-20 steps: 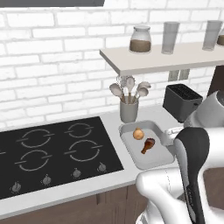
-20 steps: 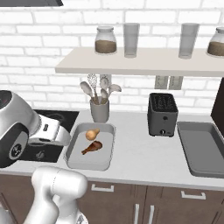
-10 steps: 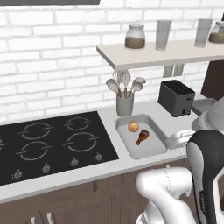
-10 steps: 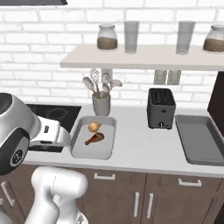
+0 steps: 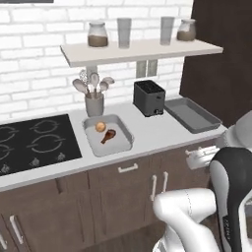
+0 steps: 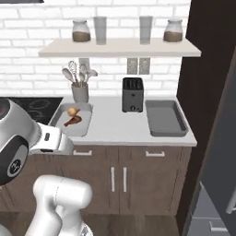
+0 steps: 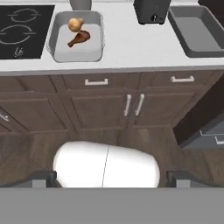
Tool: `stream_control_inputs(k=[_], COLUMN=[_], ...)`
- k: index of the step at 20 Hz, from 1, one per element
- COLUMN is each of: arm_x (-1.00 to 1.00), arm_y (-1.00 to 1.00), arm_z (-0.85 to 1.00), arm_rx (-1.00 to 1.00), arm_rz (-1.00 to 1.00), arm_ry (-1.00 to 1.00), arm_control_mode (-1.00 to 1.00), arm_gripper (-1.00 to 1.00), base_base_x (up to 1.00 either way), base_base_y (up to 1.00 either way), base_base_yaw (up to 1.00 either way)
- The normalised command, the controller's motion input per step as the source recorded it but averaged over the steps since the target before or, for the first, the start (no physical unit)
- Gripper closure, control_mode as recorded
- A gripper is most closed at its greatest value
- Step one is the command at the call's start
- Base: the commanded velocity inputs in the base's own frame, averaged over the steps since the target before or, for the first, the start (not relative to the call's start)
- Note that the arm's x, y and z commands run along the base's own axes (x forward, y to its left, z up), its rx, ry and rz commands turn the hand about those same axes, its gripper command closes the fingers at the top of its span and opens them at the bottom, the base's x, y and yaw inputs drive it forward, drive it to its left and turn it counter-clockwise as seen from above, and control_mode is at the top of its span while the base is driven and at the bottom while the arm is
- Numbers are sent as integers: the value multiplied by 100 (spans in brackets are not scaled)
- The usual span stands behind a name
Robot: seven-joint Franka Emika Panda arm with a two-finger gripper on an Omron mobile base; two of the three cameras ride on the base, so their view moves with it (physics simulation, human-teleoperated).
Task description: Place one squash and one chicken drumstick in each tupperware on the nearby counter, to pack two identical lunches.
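A: Squash [image 7: 75,23] and drumstick [image 7: 79,37] are lying in the left tupperware [image 7: 56,40], squash toward the wall, drumstick just in front of it. The right tupperware [image 7: 197,49], past the toaster [image 7: 152,9], is sitting bare

B: Pincer [image 7: 108,178] is hanging wide and holding nothing, well short of the surface [image 7: 127,48]. That bare tray is lying ahead and to the right of it, long axis running toward the wall, so I'm judging the second pair still has to be fetched
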Motion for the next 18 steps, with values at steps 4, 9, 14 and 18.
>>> stream_control_inputs(k=[4, 9, 14, 18], arm_x=[0, 0, 0, 0], arm_y=[0, 0, 0, 0], arm_z=[0, 0, 0, 0], arm_rx=[0, 0, 0, 0], arm_rz=[0, 0, 0, 0], arm_ry=[0, 0, 0, 0], arm_control_mode=[100, 100, 100, 100], arm_gripper=[-100, -100, -100, -100], base_base_x=[-47, -77, -70, -30], base_base_y=[-97, -88, -90, -95], base_base_yaw=[-30, -32, -40, -48])
